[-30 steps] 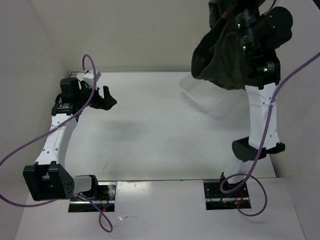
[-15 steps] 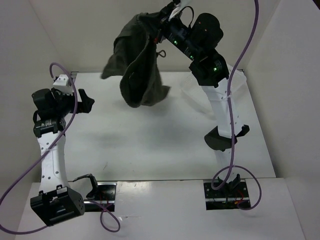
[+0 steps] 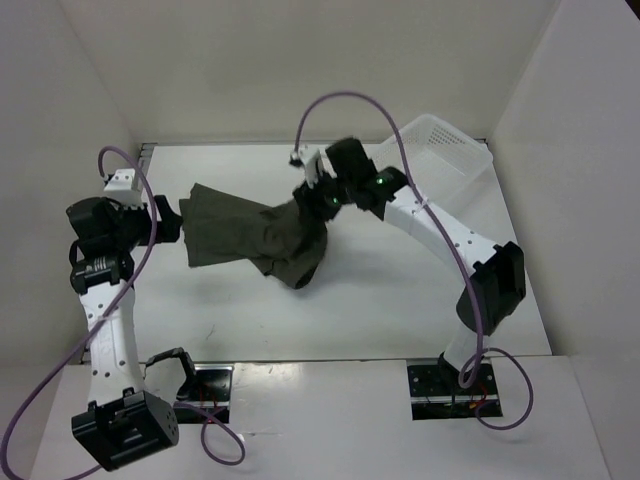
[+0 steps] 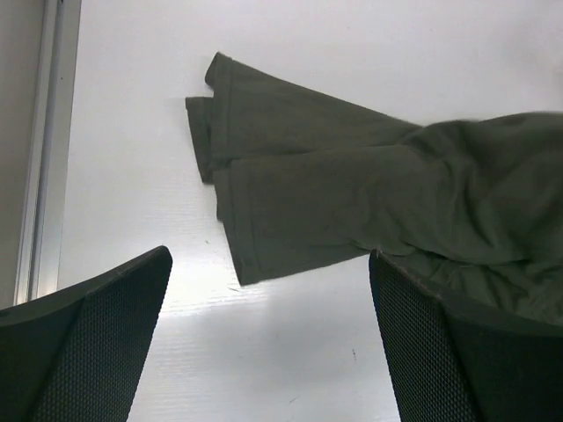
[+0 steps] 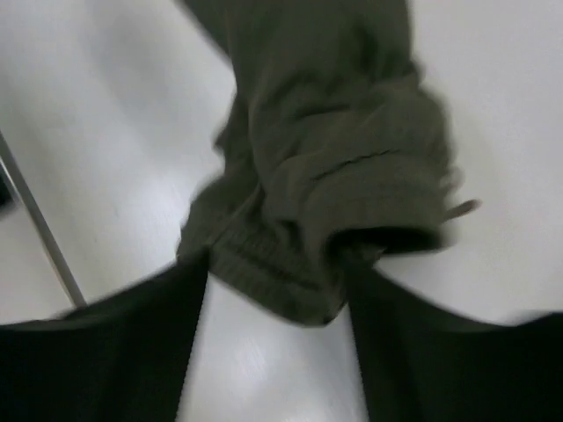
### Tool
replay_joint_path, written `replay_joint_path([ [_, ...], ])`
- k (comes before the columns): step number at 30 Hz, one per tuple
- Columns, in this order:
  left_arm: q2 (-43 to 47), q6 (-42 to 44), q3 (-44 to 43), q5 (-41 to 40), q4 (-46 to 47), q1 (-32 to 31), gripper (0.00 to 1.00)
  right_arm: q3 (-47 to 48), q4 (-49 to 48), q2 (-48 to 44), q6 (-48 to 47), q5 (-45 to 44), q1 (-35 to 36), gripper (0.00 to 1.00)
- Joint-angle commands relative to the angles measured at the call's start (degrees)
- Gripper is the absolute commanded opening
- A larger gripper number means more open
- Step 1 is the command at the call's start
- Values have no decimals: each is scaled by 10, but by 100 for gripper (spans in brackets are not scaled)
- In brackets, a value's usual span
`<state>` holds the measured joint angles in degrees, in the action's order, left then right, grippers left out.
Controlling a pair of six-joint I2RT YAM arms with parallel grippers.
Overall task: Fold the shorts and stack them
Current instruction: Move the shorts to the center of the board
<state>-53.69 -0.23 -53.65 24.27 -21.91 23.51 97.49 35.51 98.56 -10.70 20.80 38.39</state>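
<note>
The dark olive-green shorts (image 3: 245, 235) lie crumpled across the middle of the table, legs pointing left and the waistband end bunched at the right. My right gripper (image 3: 308, 195) hovers high over that bunched end. In the blurred right wrist view its fingers stand apart around the ribbed waistband (image 5: 290, 272), with bare table showing between them below the cloth; the right gripper (image 5: 277, 264) is open. My left gripper (image 3: 172, 218) sits just left of the leg hems (image 4: 237, 211). The left gripper (image 4: 268, 290) is open with nothing in it.
A white perforated plastic basket (image 3: 450, 150) stands at the back right corner. White walls close the table on the left, back and right. A metal rail (image 4: 40, 149) runs along the table's edge in the left wrist view.
The right arm swung the shorts down from high in the air onto the table, leftward, and its jaws opened. The left arm shifted left and stayed open.
</note>
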Motion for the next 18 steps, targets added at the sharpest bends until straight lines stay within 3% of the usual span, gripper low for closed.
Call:
replay_joint_path([
  [1, 32, 2, 25, -8, -24, 3, 99, -128, -20, -97, -64, 2, 5, 76],
  [3, 38, 2, 39, -8, -24, 3, 99, -185, -36, -112, -64, -15, -2, 83],
  [6, 38, 2, 56, -3, -19, 3, 99, -186, -83, -104, -37, -29, -25, 84],
  [10, 27, 2, 56, 9, -19, 3, 99, -142, -141, -26, 27, -53, -91, 72],
  [13, 27, 2, 56, 9, -19, 3, 99, -136, -151, 9, 27, -87, -121, 68],
  [15, 22, 2, 56, 9, -19, 3, 99, -155, -166, 34, 5, -118, -154, 60],
  [18, 10, 2, 56, 9, -19, 3, 99, -172, -171, 60, -33, -131, -194, 58],
])
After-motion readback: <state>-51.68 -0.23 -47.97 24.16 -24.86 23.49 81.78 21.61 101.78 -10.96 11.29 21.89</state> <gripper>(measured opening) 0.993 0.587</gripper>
